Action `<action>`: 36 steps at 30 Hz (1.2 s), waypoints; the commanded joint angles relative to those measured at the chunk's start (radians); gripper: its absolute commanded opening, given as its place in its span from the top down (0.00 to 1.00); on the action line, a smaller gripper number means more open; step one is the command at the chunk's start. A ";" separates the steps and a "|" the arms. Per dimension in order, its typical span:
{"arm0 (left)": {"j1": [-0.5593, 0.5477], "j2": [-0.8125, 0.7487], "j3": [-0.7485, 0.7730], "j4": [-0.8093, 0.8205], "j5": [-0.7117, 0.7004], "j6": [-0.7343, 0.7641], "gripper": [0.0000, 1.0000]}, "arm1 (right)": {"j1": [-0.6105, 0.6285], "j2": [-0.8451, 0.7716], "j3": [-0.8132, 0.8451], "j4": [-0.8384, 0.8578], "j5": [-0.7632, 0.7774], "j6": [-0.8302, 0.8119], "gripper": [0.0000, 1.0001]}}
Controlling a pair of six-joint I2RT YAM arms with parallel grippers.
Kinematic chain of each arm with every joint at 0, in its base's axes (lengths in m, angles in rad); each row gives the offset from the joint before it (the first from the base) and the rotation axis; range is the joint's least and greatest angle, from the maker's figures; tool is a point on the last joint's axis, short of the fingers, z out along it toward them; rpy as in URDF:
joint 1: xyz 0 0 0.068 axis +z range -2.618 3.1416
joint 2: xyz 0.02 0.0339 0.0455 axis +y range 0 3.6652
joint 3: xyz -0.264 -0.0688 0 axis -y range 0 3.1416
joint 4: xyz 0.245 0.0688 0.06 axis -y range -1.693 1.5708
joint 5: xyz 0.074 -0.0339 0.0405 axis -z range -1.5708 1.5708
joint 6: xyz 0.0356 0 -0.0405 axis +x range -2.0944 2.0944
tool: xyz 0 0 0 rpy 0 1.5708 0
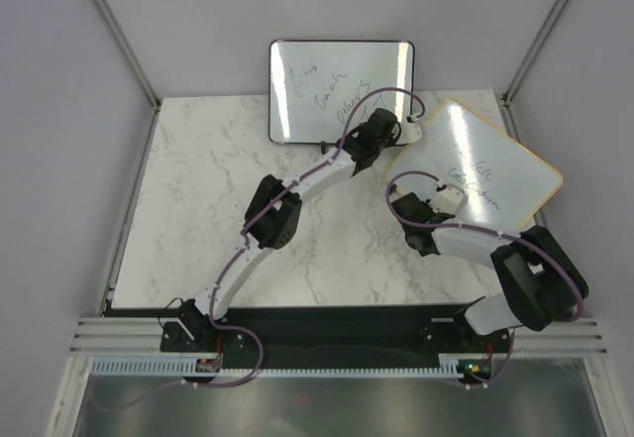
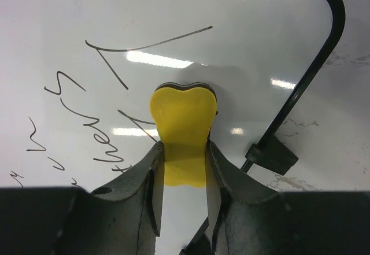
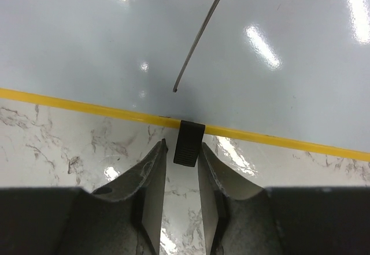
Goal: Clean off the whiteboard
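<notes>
The whiteboard (image 1: 485, 164) with the light tan frame lies tilted at the right of the table, with handwriting on it. In the right wrist view its yellow-looking frame edge (image 3: 87, 107) crosses the picture, and a small black foot (image 3: 189, 143) sticks out from it. My right gripper (image 3: 180, 151) is at that edge, narrowly open, and the foot stands between its fingertips. Seen from above, the right gripper (image 1: 431, 197) is at the board's near-left edge. My left gripper (image 2: 184, 151) is shut on a yellow eraser (image 2: 182, 113), which rests on the black-framed board's white surface.
A black-framed whiteboard (image 1: 342, 90) with writing stands at the back centre. Its frame corner (image 2: 329, 47) and a black foot (image 2: 272, 156) show in the left wrist view. The left gripper (image 1: 388, 125) is over its lower right corner. White marble tabletop (image 1: 198, 209) lies to the left.
</notes>
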 commanded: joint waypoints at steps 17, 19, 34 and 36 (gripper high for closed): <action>-0.002 -0.082 -0.024 0.001 -0.003 -0.017 0.98 | 0.020 -0.027 0.002 -0.067 -0.137 -0.014 0.45; -0.001 -0.085 -0.027 0.001 -0.006 -0.015 0.98 | 0.024 -0.032 0.009 -0.083 -0.152 -0.003 0.39; 0.016 -0.106 -0.035 -0.001 -0.029 -0.021 0.98 | 0.055 -0.190 0.175 -0.355 -0.402 -0.169 0.20; 0.019 -0.106 -0.035 -0.004 -0.035 -0.022 0.98 | 0.048 -0.205 0.245 -0.385 -0.433 -0.222 0.17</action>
